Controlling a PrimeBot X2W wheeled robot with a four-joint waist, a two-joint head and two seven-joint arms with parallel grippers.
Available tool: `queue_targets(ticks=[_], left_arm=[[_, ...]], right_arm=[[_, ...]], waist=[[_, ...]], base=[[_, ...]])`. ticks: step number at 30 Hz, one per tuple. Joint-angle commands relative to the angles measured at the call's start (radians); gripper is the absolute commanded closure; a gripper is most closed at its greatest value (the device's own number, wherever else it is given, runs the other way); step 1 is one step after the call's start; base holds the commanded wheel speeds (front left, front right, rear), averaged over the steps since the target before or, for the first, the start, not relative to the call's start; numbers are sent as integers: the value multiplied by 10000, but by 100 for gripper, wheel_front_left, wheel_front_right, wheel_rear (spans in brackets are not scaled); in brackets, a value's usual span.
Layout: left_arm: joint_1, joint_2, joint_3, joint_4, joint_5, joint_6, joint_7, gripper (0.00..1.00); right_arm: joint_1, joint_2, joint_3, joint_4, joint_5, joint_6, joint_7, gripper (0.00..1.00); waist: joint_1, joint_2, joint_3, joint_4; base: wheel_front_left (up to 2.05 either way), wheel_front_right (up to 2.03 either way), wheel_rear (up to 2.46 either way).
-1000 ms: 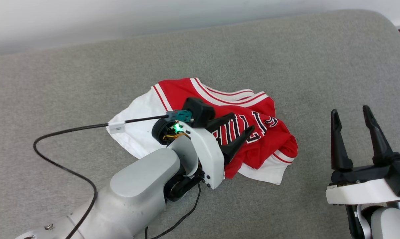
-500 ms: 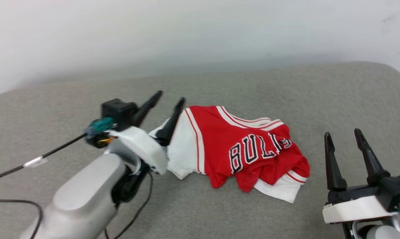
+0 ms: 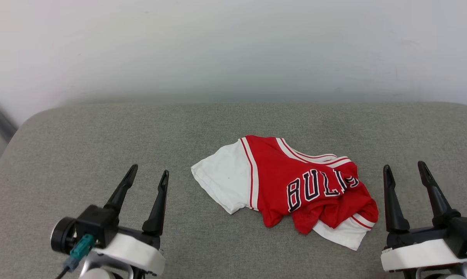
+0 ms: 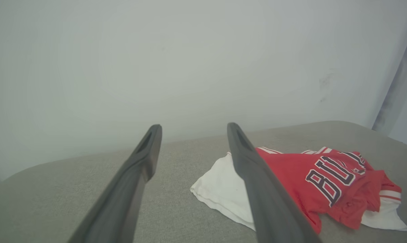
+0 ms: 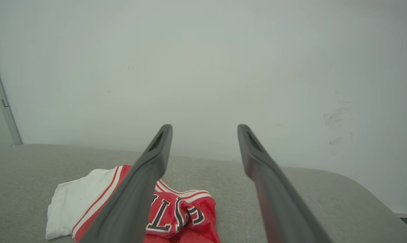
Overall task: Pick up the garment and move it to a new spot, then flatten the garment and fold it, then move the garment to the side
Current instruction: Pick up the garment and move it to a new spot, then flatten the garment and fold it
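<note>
Red garment (image 3: 295, 186) lies crumpled on grey cushion (image 3: 102, 147), its white side toward left gripper (image 3: 149, 170); right gripper (image 3: 404, 166) near its bunched opposite end; both jaws spread wide, apart from the cloth; teal connector (image 3: 80, 248) on left wrist; pale wall (image 3: 233, 46) behind.

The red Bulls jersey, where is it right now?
In the head view the jersey lies crumpled on the grey cushion, between the left end effector and the right end effector, nearer the right, touching neither.

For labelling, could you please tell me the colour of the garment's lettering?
Lettering: black, white-outlined; head view.
</note>
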Motion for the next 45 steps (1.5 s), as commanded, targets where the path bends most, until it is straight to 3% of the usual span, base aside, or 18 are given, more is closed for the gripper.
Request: queue_targets(ticks=[1,6,11,15,21,24,29,35,40,45], left_arm=[[622,-278,380,-205,489,-47,-24,0],[1715,-1132,1211,-329,1358,-439,-25,0],[1925,-1554,1706,-91,1896,-970,-25,0],[1666,-1661,1924,115,2028,-1381,-26,0],[685,-1239,1452,340,2215,-2232,437,0],[-220,-938,1180,356,2030,-2679,1223,0],[-1986,-391,780,438,1224,-2998,3173,0],[-4272,627,-227,930,-293,-3058,5482,0],[-5502,1156,-1055,1731,-1916,-3056,8067,0],[-6208,1648,-1627,2369,-2399,-3066,9757,0]], right_arm=[[184,8,11,-25,110,-3,-21,0],[249,8,96,-32,135,-3,-21,0],[206,8,155,-50,72,-3,-21,0],[82,8,251,-130,-3,-3,-20,0],[-85,8,175,-263,-91,-3,-20,0],[-194,8,130,-318,-146,-3,-20,0],[-485,8,30,-439,-71,-3,-20,0],[-815,11,107,-498,69,-3,-20,0],[-1040,11,63,-547,193,-3,-20,0],[-1236,9,127,-583,331,-3,-20,0]], waist=[[1,0,-19,18],[1,0,-36,41],[1,0,40,13],[1,0,270,-126],[1,0,771,-325],[1,0,1138,-465],[1,0,1753,-784],[1,0,2462,-1241],[1,0,3019,-1556],[1,0,3615,-1844]], base=[[0,0,0],[0,0,0],[0,0,0],[0,0,0],[0,0,0],[0,0,0],[0,0,0],[0,0,0],[0,0,0],[0,0,0]])
